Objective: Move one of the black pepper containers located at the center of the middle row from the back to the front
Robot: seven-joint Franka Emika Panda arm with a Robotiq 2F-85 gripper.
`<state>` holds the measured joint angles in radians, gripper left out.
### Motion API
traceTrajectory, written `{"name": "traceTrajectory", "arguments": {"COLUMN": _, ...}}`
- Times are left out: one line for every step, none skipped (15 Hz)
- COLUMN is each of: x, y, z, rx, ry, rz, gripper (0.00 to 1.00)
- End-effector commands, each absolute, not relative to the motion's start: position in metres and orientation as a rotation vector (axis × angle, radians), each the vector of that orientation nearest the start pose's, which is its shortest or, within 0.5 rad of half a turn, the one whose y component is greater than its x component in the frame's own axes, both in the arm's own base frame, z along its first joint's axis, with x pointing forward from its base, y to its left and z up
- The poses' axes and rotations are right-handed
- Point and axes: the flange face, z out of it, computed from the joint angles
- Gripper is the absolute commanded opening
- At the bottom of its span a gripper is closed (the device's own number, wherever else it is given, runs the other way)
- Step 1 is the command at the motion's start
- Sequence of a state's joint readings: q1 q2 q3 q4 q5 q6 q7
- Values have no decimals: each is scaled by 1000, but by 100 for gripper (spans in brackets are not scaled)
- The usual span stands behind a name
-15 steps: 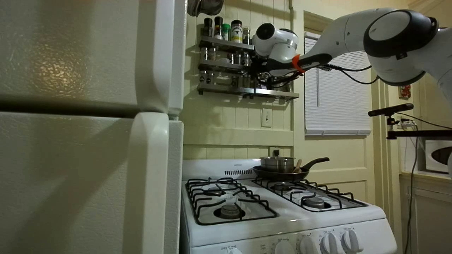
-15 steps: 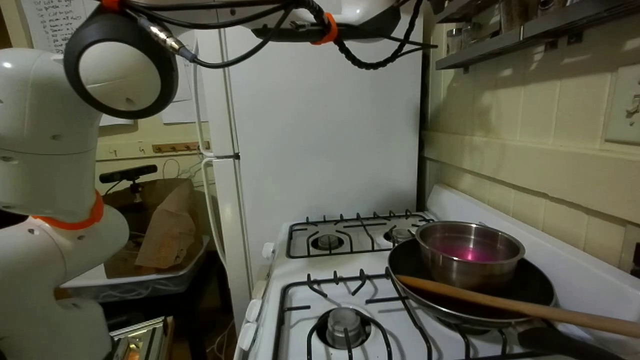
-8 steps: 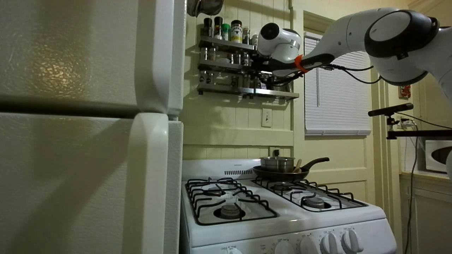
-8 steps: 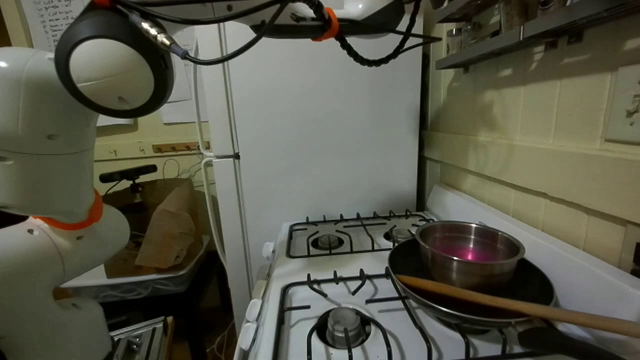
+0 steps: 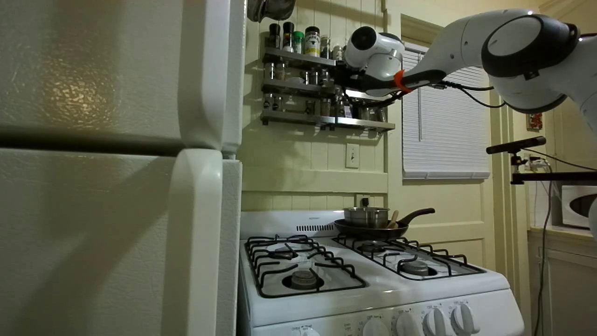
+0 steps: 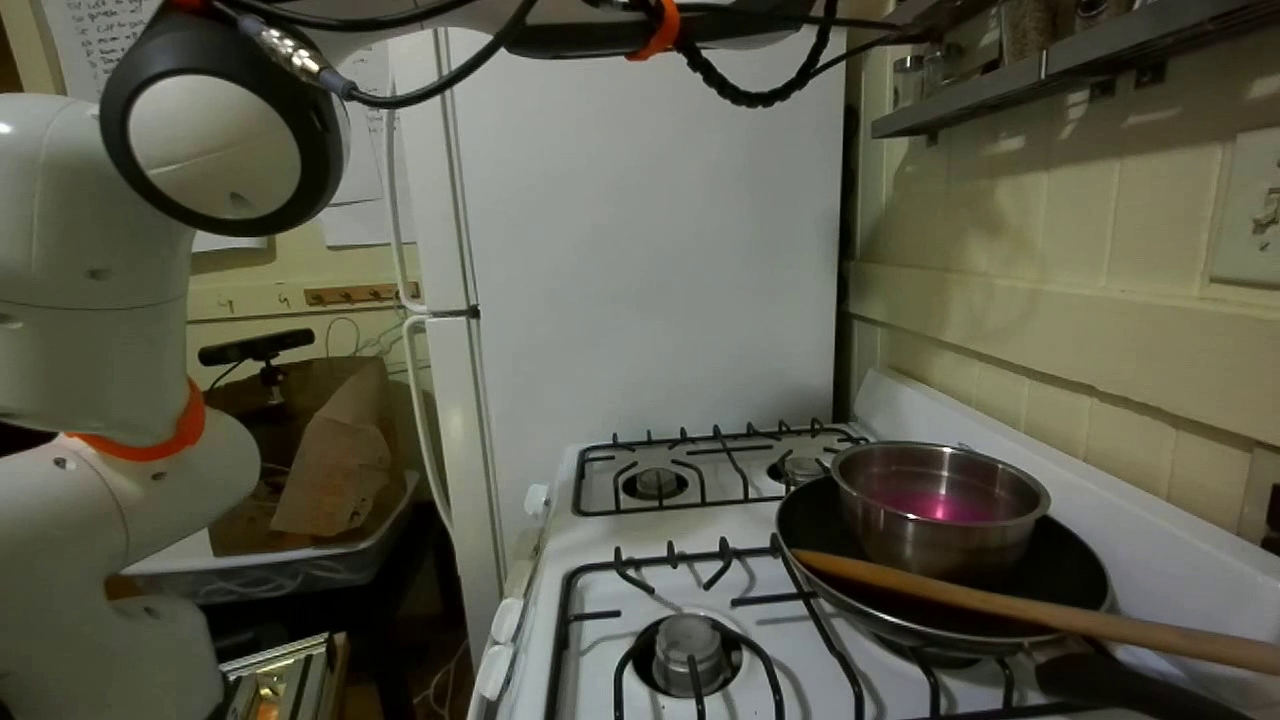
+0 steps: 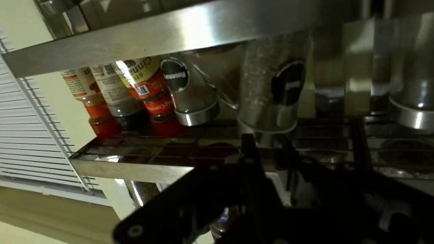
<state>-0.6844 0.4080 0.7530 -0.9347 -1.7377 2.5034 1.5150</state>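
The wall rack's middle row [image 5: 298,87] is a thin metal shelf lined with small jars. The wrist view stands upside down. There a larger glass jar [image 7: 269,88] with a dark oval label and silvery lid stands near the picture's middle; its label is unreadable, so I cannot tell whether it is black pepper. My gripper [image 7: 267,139] is dark and blurred, its fingertips a narrow gap apart over this jar's lid. I cannot tell whether they touch or hold it. In an exterior view the gripper [image 5: 345,79] is a dark shape at the rack; it is out of frame in the other.
A rosemary jar [image 7: 191,91] and a cinnamon bottle [image 7: 149,84] stand beside the larger jar; another jar [image 7: 413,74] is across from them. A shelf rail [image 7: 145,35] crosses the jars' bases, and another rail [image 7: 135,170] runs close to the fingers. The stove [image 5: 382,298] holds a pan and pot [image 5: 366,217].
In an exterior view the hand has moved up and to the right across the rack, uncovering more of the lower shelves. In the other view the forearm has risen.
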Motion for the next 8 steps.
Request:
{"name": "traceTrajectory", "arguments": {"x": 643, "y": -125, "z": 840, "rx": -1986, "ry": 1027, "rz": -2677, "gripper": 0}}
{"name": "traceTrajectory", "arguments": {"x": 644, "y": -126, "z": 838, "rx": -1998, "ry": 1024, "rz": -2678, "gripper": 0}}
{"name": "traceTrajectory", "arguments": {"x": 645, "y": -126, "z": 837, "rx": -2007, "ry": 1025, "rz": -2673, "gripper": 0}}
{"name": "traceTrajectory", "arguments": {"x": 646, "y": -127, "z": 835, "rx": -2015, "ry": 1027, "rz": -2664, "gripper": 0}}
{"name": "traceTrajectory", "arguments": {"x": 647, "y": -127, "z": 834, "rx": -2023, "ry": 1027, "rz": -2657, "gripper": 0}}
{"name": "traceTrajectory", "arguments": {"x": 647, "y": -126, "z": 832, "rx": -2037, "ry": 1036, "rz": -2646, "gripper": 0}}
{"name": "traceTrajectory", "arguments": {"x": 647, "y": -126, "z": 832, "rx": -2046, "ry": 1034, "rz": -2642, "gripper": 0}}
{"name": "traceTrajectory", "arguments": {"x": 648, "y": -125, "z": 831, "rx": -2051, "ry": 1035, "rz": -2636, "gripper": 0}}
